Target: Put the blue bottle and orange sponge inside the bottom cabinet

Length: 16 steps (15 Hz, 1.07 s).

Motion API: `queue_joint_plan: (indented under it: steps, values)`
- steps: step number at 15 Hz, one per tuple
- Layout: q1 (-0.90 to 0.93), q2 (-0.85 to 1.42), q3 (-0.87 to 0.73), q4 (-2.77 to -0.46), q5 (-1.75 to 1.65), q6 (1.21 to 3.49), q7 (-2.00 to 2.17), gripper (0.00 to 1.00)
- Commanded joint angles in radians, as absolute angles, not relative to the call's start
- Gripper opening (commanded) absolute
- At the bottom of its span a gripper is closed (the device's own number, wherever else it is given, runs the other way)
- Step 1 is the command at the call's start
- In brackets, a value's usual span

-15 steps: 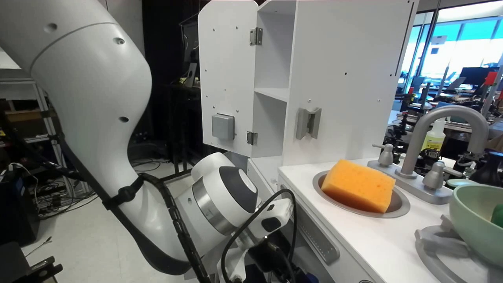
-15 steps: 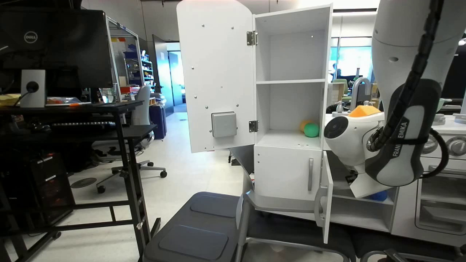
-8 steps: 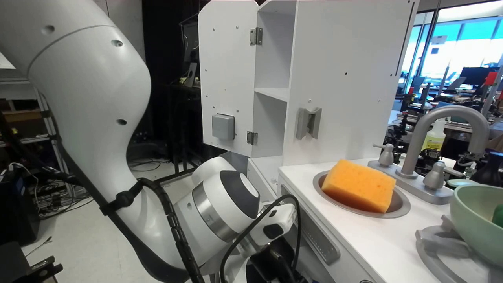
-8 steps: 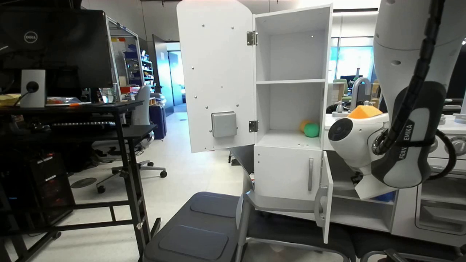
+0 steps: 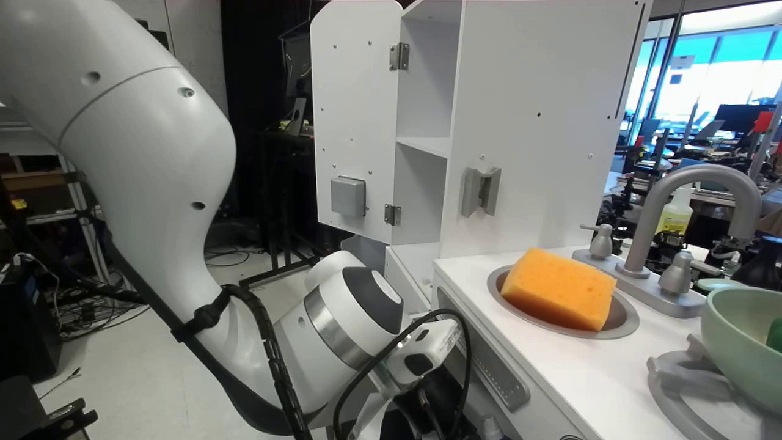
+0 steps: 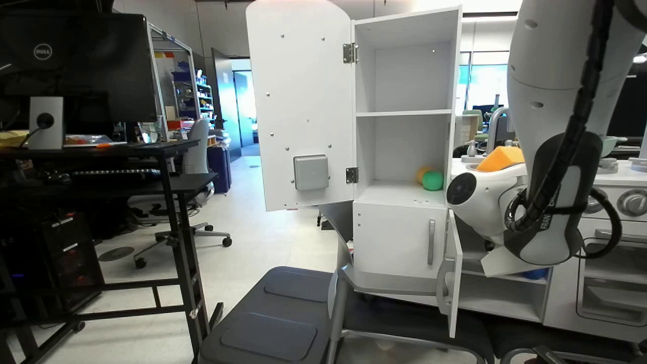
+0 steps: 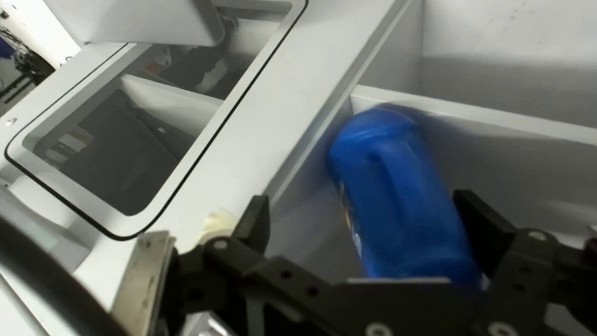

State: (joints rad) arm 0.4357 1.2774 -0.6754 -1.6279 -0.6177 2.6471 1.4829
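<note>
The blue bottle (image 7: pixel 401 186) is inside the bottom cabinet (image 6: pixel 498 298), whose door (image 6: pixel 453 278) stands open. In exterior views it shows as a blue patch just above the inner shelf (image 6: pixel 535 273) and as a white cap (image 5: pixel 491 426). My gripper (image 7: pixel 363 198) is open; its fingers stand on both sides of the bottle. There is a gap on one side, and the other finger is very close; I cannot tell if it touches. The bottle's lower end in the wrist view is hidden by the gripper. The orange sponge (image 5: pixel 559 290) sits tilted in the sink; it also shows behind the arm (image 6: pixel 500 158).
The cabinet's shelf edge (image 7: pixel 471 112) and the oven front (image 7: pixel 261 107) lie close to the fingers. The countertop edge (image 5: pixel 513 348) is above the wrist. A faucet (image 5: pixel 641 226) and a green bowl (image 5: pixel 745 348) stand by the sink. The upper cabinet door (image 6: pixel 306 101) is open.
The arm has shifted slightly, moving a little left in an exterior view over the last half second. The bottle's white cap has come into view beside the gripper. The sponge has not moved.
</note>
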Motion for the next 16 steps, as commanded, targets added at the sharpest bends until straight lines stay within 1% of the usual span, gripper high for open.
queue_joint_plan:
  steps: [1, 5, 8, 12, 16]
  values:
    - [0.433, 1.357, -0.719, -1.502, -0.599, 2.573, 1.574, 1.0]
    - [0.419, 1.393, -0.736, -1.399, -0.607, 2.498, 1.668, 1.0]
    - [0.402, 1.398, -0.714, -1.362, -0.619, 2.462, 1.687, 1.0]
    - [0.36, 1.316, -0.63, -1.428, -0.647, 2.549, 1.514, 1.0]
    - [0.335, 1.245, -0.584, -1.498, -0.653, 2.653, 1.39, 1.0]
